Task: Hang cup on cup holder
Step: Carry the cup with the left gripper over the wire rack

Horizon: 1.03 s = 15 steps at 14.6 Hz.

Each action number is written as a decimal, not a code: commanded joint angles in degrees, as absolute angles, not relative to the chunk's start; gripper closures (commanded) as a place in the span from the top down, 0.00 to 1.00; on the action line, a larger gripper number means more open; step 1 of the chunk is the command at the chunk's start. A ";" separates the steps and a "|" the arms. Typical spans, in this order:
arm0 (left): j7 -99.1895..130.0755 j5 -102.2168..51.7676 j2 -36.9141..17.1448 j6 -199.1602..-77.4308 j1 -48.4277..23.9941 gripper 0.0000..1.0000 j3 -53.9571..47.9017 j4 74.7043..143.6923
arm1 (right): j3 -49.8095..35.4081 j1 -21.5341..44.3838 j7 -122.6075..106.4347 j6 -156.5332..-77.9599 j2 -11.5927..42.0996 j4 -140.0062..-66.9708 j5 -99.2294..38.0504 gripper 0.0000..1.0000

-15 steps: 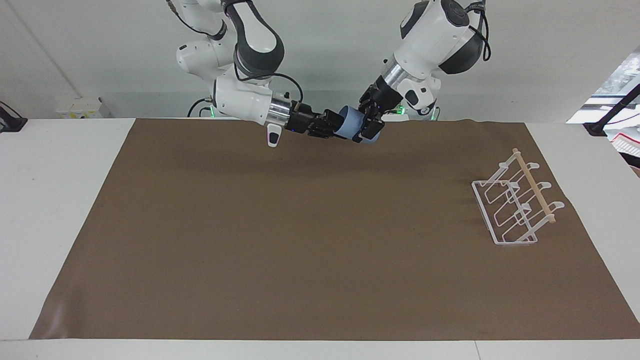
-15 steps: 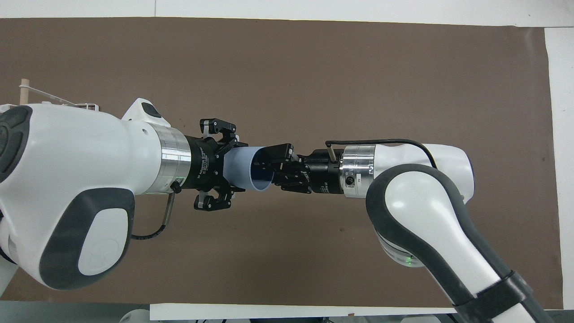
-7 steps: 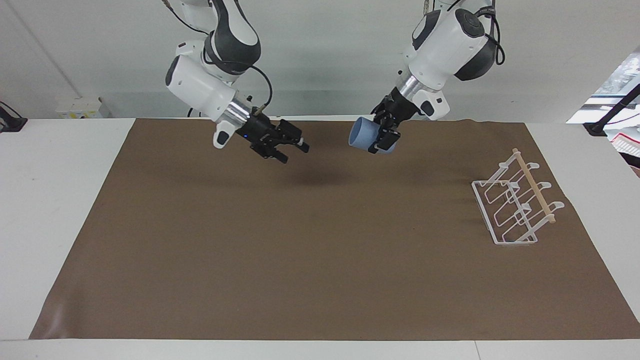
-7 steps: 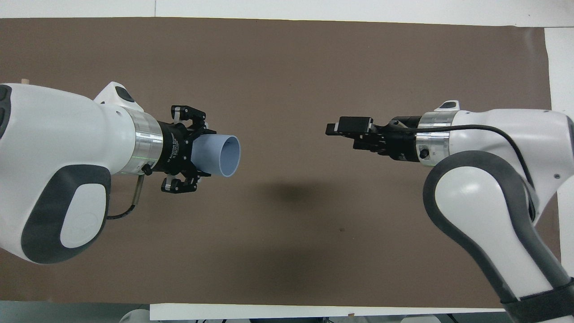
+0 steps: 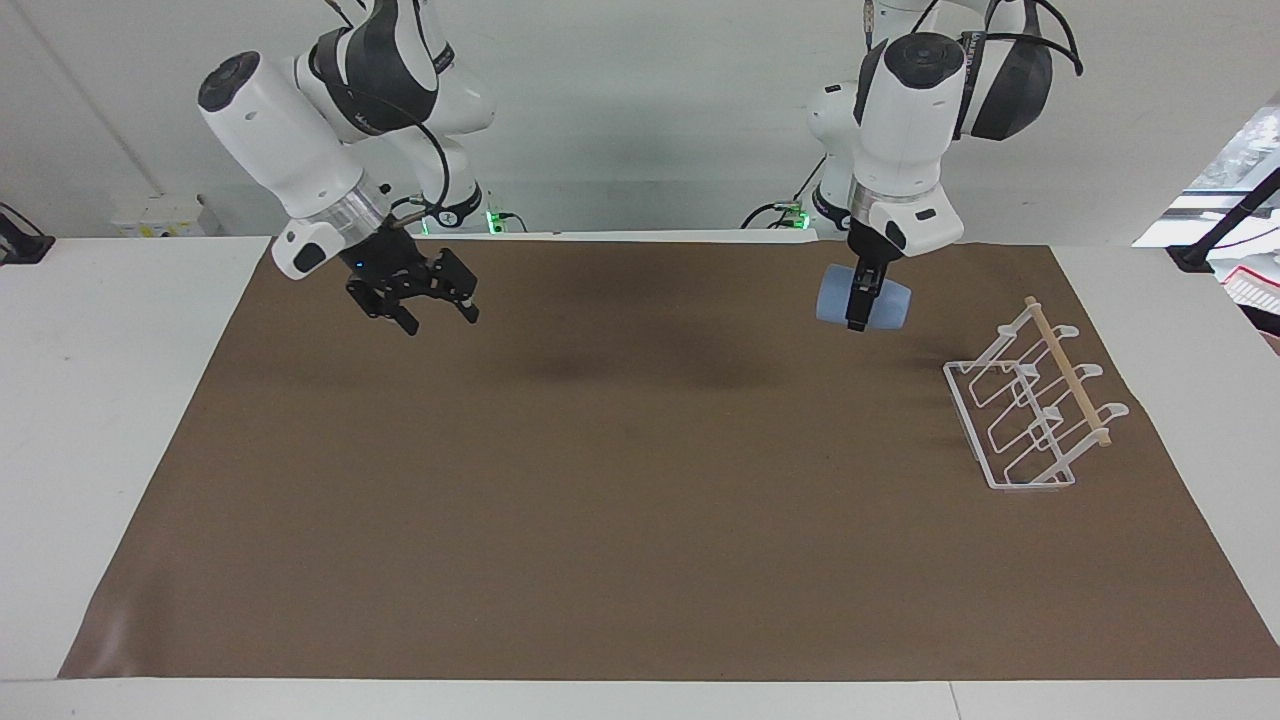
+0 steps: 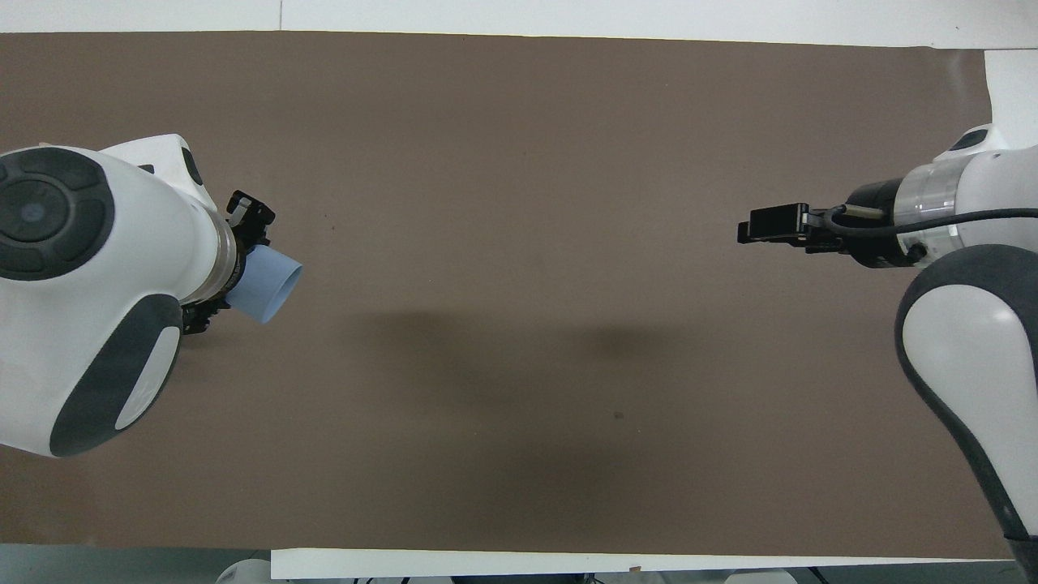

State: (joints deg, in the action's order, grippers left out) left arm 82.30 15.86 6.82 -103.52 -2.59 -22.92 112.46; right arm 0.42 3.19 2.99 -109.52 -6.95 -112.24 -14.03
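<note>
Left gripper (image 5: 858,318) clamped on cup (image 5: 866,303), cup lying sideways in air over mat (image 5: 640,500) (mouth toward table's middle, seen from overhead). Rack (image 5: 1030,410) at about 4 o'clock from cup in facing view, apart. Right gripper (image 5: 428,305) spread open, seemingly empty, over mat's other end.

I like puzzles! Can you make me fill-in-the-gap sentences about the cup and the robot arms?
1. The cup is held by the ___ gripper.
2. The cup's colour is ___.
3. The right gripper holds ___.
4. The holder stands on the brown ___.

Missing words: left; blue; nothing; mat
</note>
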 commanded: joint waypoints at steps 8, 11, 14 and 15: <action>97.62 67.55 -4.82 -98.79 -2.81 0.00 -22.94 113.47 | -0.53 0.00 -2.46 -85.80 -4.92 -93.87 7.03 0.99; 108.93 78.88 -12.71 -92.05 -2.46 0.00 -22.94 109.88 | -0.79 0.53 -2.72 -82.98 -3.26 -92.03 6.59 0.99; 114.87 85.25 -18.36 -86.84 -2.29 0.00 -22.85 107.84 | -0.53 0.26 -4.04 -82.27 -2.99 -92.29 6.42 0.99; 115.92 85.95 -18.72 -86.66 -2.29 0.00 -22.16 107.75 | -0.70 0.00 -4.04 -81.57 -2.73 -91.94 6.07 0.99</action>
